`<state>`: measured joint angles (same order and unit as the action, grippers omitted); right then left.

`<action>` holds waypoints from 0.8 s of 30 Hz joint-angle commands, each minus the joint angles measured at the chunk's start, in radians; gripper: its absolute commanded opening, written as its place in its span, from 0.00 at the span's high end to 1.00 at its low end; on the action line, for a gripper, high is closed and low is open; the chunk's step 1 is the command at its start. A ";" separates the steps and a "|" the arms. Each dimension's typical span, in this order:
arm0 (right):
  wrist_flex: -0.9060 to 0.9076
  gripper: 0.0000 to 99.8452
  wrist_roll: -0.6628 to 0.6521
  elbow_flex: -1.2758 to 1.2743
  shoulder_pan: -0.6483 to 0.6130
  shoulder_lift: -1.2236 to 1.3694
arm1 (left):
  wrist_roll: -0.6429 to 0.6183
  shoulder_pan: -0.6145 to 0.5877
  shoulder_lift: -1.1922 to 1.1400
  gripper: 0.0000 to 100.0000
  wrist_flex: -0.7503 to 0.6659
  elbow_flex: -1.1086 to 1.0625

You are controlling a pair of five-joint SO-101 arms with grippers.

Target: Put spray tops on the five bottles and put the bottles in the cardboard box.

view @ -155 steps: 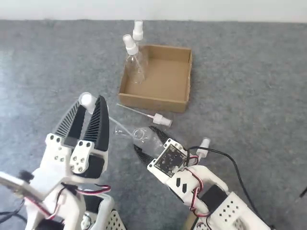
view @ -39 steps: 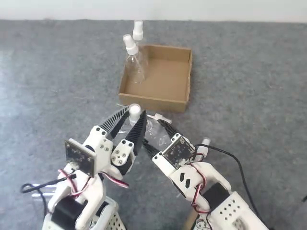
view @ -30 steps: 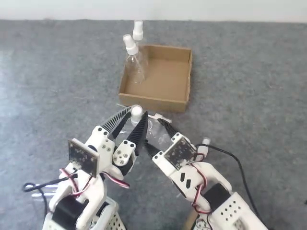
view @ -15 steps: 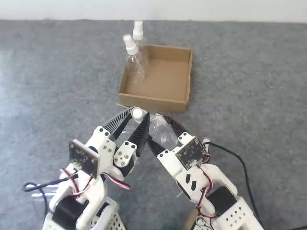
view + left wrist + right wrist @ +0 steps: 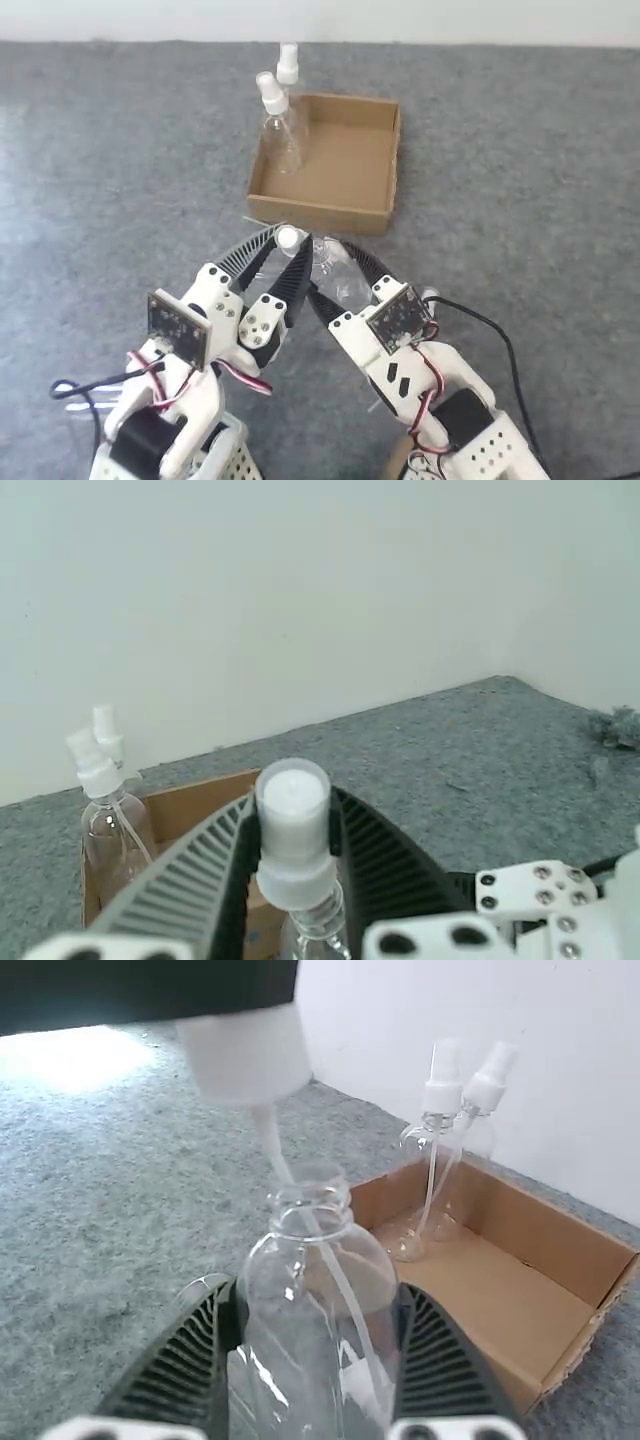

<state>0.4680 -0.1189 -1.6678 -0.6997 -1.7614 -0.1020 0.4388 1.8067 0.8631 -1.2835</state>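
Capping step, mid-counter before the box [image 5: 320,213]: the left end effector [image 5: 285,243] clamps a spray top [image 5: 292,835], its tube entering the bottle [image 5: 310,1300] gripped by the right end effector [image 5: 328,270]; next, probably, pressing it straight onto the neck.

Just before the box [image 5: 320,213], the left gripper [image 5: 284,242] holds a spray top [image 5: 293,835] directly over the bottle [image 5: 315,1300] in the right gripper [image 5: 338,278], with its tube down in the neck. Two capped bottles [image 5: 281,135] stand at the box's far left corner. A loose top [image 5: 428,297] lies just right of the right arm.
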 commanded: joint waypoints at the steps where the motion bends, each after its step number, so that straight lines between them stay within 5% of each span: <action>1: 0.002 0.95 0.008 -0.017 0.031 -0.053 | 0.005 0.003 0.021 0.99 0.018 0.001; 24: 0.005 0.95 0.011 -0.017 0.030 -0.053 | 0.028 0.081 0.021 0.91 -0.026 -0.084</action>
<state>0.4726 -0.1189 -1.6678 -0.6889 -1.7660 -0.0744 0.5109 1.8082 0.8431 -1.3495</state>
